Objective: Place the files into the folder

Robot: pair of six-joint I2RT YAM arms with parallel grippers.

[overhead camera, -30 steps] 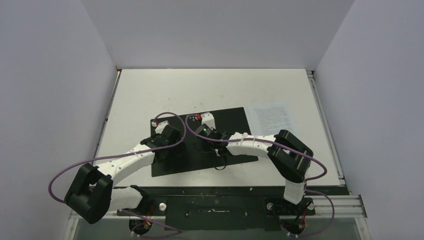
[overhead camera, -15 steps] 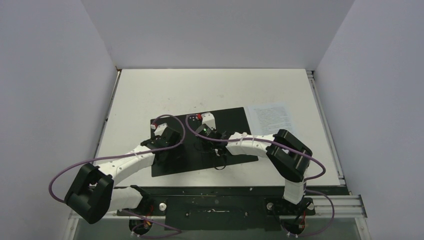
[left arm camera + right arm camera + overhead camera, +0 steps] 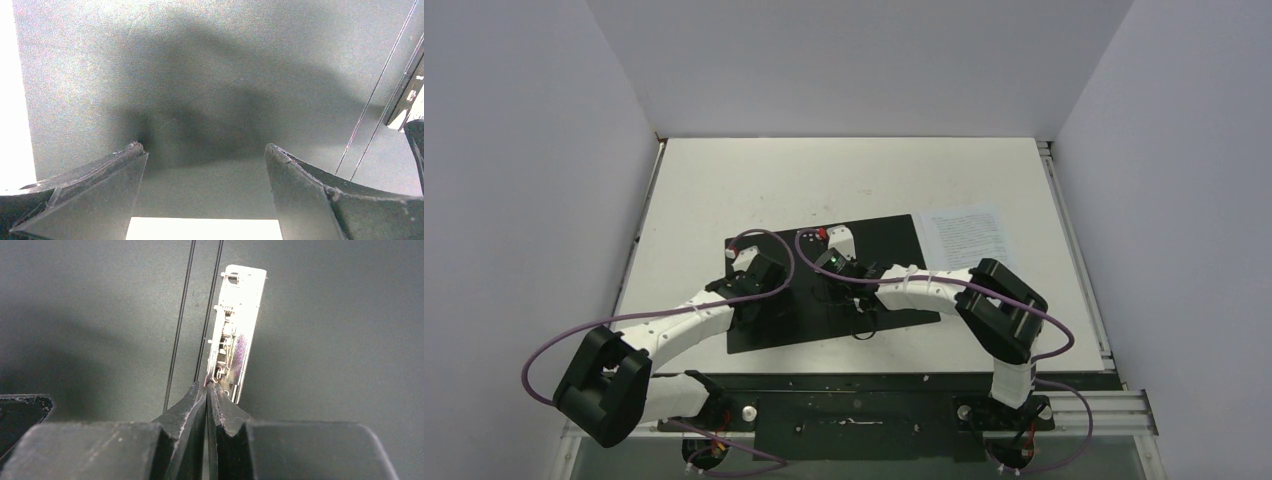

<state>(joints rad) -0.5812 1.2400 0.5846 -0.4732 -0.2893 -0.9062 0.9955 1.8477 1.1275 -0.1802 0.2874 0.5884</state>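
The folder [image 3: 894, 240] lies open on the table, black inside up. Its metal spine clip [image 3: 237, 325] runs down the middle. The files [image 3: 964, 235], white printed sheets, lie on the table just right of the folder, untouched. My left gripper [image 3: 754, 292] is open and empty, low over the folder's left inner cover [image 3: 200, 75], near its left edge; in its own view the gripper [image 3: 202, 147] has the jaws wide apart. My right gripper [image 3: 834, 252] is shut, and its tips [image 3: 206, 385] touch the near end of the clip. Nothing shows between the fingers.
White walls close in the table [image 3: 844, 175] on the left, back and right. A rail [image 3: 1074, 260] runs along the right edge. Purple cables loop over both arms above the folder.
The left wrist has shifted very slightly towards the near left. The right gripper stays at the clip. The files have not moved.
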